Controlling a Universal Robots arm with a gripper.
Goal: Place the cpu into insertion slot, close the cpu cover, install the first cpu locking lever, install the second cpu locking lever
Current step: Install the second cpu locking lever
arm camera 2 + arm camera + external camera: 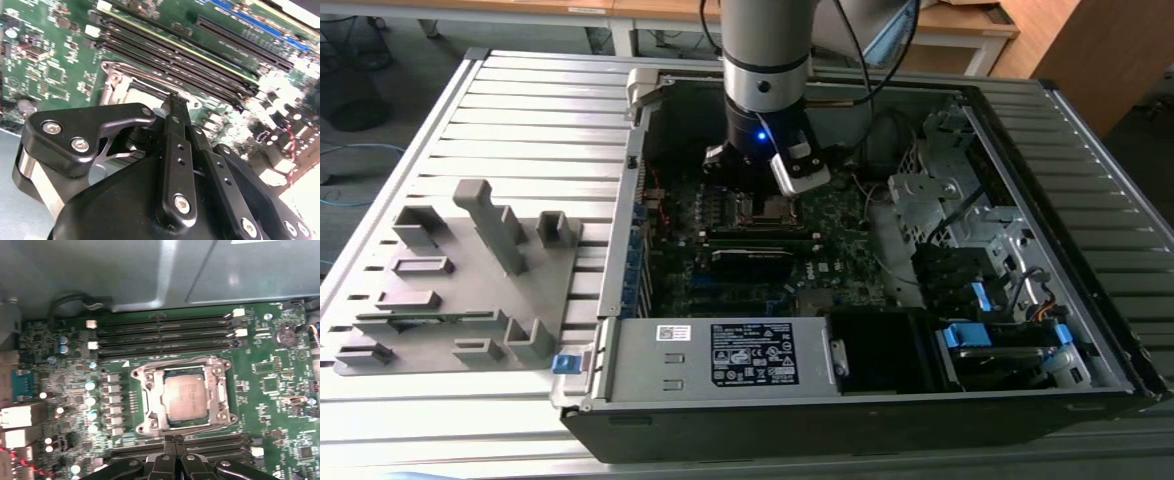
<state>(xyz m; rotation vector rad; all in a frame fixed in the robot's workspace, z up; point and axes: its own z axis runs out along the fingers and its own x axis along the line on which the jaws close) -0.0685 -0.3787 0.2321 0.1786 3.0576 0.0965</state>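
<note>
On the exterior view's left lay a grey fixture (454,280). In the middle my claw (761,185) hung closed and empty over the motherboard (834,215), fingertips pressed together, just beside the slot (182,396). The cpu (185,397) sat in it, the cover (220,395) lying down around it.

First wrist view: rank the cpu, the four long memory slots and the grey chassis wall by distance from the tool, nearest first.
1. The cpu, seated in its socket on the green motherboard, just ahead of the tool tips.
2. The memory slots, a row of four beyond the socket.
3. The grey chassis wall, past the board's far edge.
</note>
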